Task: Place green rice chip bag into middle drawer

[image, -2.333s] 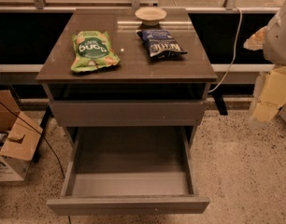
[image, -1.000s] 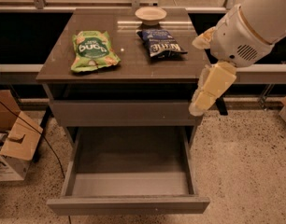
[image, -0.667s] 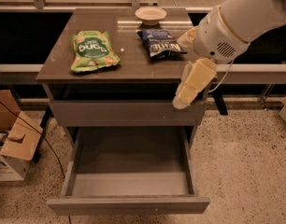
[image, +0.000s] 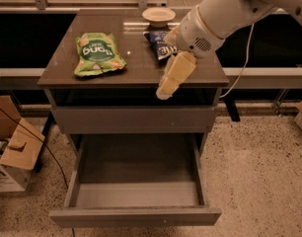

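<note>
The green rice chip bag (image: 97, 53) lies flat on the left half of the cabinet top. The middle drawer (image: 136, 212) is pulled out below, its grey tray bare. My gripper (image: 169, 80) hangs from the white arm over the right front part of the top, well to the right of the green bag and above the drawer. It partly covers a dark blue chip bag (image: 159, 42). It holds nothing that I can see.
A pale bowl (image: 158, 15) stands at the back of the cabinet top (image: 136, 63). A flat grey drawer front (image: 133, 119) sits above the open drawer. Cardboard boxes (image: 15, 149) lie on the floor at left. A cable (image: 240, 73) hangs at right.
The arm has swung in from the right edge toward the left, and the gripper now hangs over the cabinet top's right front. Both bags and the drawer have not moved.
</note>
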Tool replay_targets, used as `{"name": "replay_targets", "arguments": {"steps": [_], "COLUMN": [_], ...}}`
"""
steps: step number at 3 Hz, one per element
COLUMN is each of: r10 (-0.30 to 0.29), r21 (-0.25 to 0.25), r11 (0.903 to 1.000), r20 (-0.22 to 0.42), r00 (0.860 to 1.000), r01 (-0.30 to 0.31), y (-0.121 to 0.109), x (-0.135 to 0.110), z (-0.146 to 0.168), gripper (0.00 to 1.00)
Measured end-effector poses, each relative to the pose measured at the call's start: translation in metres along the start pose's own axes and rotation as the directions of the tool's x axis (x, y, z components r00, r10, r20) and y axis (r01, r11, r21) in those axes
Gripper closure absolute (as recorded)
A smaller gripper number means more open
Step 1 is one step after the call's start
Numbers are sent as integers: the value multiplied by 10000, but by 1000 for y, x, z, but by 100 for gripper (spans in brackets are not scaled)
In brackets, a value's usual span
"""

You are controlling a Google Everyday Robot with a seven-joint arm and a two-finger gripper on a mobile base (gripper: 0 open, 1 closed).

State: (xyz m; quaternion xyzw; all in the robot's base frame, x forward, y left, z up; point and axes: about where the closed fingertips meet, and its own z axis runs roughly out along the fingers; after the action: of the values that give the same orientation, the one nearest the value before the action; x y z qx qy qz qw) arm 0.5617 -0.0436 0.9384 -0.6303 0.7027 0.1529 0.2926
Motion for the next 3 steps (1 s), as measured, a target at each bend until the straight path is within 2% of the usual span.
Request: {"name": "replay_targets", "arguments": {"steps": [2, 3], "r10": [-96, -153], "r21": [-731, -1209], "r11": [9973, 9926], "r20": [84, -39], "r00": [9999, 9999], "r01": [102, 147], "y": [-36, -52], "x": [-26, -40], "z": [57, 90], "gripper": [0, 0]}}
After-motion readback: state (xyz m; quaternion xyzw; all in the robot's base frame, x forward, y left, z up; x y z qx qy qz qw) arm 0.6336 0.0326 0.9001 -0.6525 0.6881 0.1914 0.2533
